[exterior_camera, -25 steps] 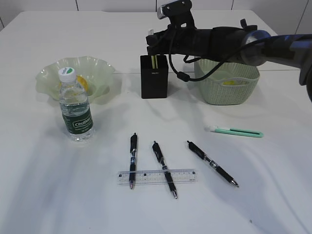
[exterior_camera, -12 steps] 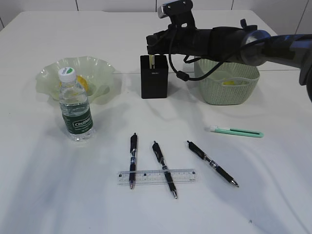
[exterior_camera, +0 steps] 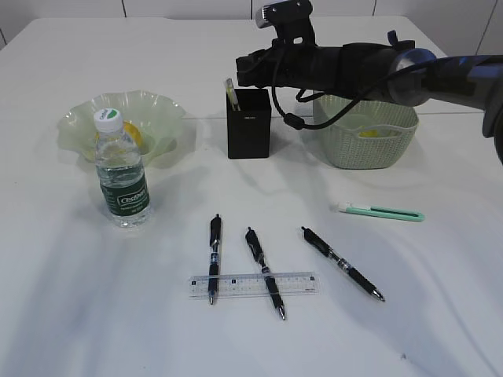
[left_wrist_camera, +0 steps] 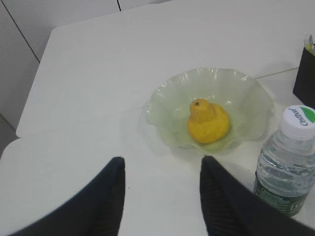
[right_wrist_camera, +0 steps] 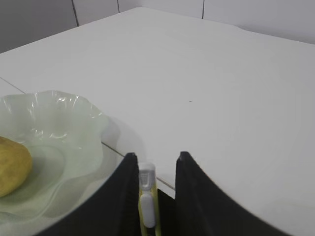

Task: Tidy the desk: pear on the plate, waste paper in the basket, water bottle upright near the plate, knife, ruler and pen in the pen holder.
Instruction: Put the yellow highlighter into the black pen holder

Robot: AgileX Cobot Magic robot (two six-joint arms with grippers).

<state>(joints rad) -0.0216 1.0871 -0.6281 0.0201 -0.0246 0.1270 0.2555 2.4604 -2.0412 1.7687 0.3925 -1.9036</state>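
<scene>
Black robot arm with a silvery joint

The right arm (exterior_camera: 369, 67) is matte black, with a glossy grey-silver joint, a looping black cable (exterior_camera: 314, 118) beneath, a grey camera (exterior_camera: 283, 13) on top, and dark, ribbed fingers (right_wrist_camera: 189, 196).

Readable text, two instances, both on the water bottle (exterior_camera: 122, 168).

1. Label (exterior_camera: 126, 202): dark green band round the lower body, white lettering. In the exterior view it reads roughly "C'estbon"; the letters are small and only partly resolved. Finer print beneath the brand is illegible.

2. Cap (left_wrist_camera: 301, 116): white, with a green patch. In the left wrist view the same brand word runs across the top in dark script, again approximately "C'estbon".

Ruler (exterior_camera: 253, 284): clear plastic, fine black graduation marks along its length; numerals too small to read.

Pen holder (exterior_camera: 248, 122): a small pale mark on the front face, not legible.

No other text is readable.
</scene>
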